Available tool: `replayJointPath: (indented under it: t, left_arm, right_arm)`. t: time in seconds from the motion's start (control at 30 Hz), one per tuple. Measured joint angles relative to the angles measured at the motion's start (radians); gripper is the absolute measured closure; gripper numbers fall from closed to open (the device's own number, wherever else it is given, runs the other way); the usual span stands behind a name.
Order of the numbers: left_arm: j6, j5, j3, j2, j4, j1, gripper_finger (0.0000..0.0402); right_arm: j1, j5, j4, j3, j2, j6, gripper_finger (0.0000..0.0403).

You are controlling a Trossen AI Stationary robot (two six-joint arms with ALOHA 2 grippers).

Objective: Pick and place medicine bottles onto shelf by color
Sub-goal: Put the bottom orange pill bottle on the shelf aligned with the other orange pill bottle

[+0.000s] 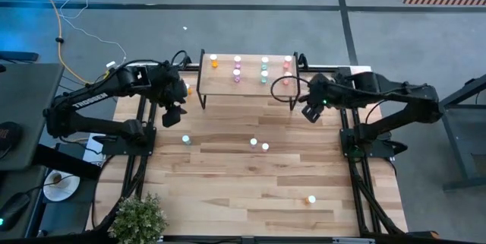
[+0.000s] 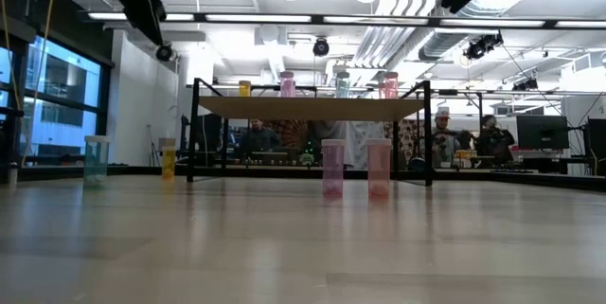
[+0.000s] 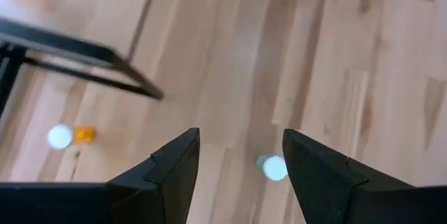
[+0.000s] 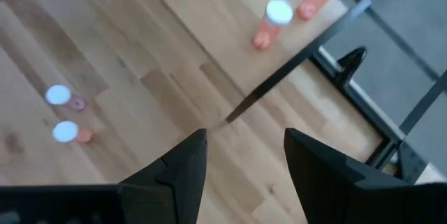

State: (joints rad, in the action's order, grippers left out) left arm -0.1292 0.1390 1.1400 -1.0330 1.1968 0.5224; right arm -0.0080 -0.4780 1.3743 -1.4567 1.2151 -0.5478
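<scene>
The light-wood shelf (image 1: pixel 247 84) stands at the table's far middle. On it stand orange (image 1: pixel 214 61), pink (image 1: pixel 238 61), teal (image 1: pixel 264 63) and red (image 1: pixel 287 63) bottles in columns. A teal bottle (image 1: pixel 186 139), a pink one (image 1: pixel 254 142), a red one (image 1: pixel 265 147) and two orange ones (image 1: pixel 311 198) (image 1: pixel 187 90) stand upright on the tabletop. My left gripper (image 1: pixel 173 115) is open and empty, raised above the table just far of the teal bottle (image 3: pixel 274 168). My right gripper (image 1: pixel 310 112) is open and empty, raised beside the shelf's right end.
The shelf's black legs (image 3: pixel 77 60) (image 4: pixel 293 70) stand close to both grippers. A potted plant (image 1: pixel 138 217) sits at the table's near left corner. The tabletop (image 1: pixel 250 191) spreads toward the near edge. People show in the room beyond the table (image 2: pixel 445 134).
</scene>
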Motion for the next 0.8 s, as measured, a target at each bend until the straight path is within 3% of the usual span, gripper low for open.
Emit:
replayJointPath:
  t: [0.13,0.3,0.5,0.8]
  left_arm:
    - [0.024,0.002,-0.032,0.020,-0.084,-0.075,0.0206]
    - [0.045,0.002,-0.182,0.091,-0.254,-0.142,0.0206]
    - [0.105,0.001,-0.294,0.142,-0.358,-0.201,0.0206]
    - [0.139,-0.017,-0.361,0.160,-0.553,-0.316,0.0206]
  right_arm:
    - [0.087,-0.013,0.077,0.000,-0.001,-0.135,0.0219]
    - [0.207,-0.097,0.089,0.078,-0.007,-0.269,0.0219]
    - [0.323,-0.093,0.088,0.217,-0.013,-0.465,0.0219]
    - [0.527,-0.070,0.039,0.345,-0.013,-0.825,0.0219]
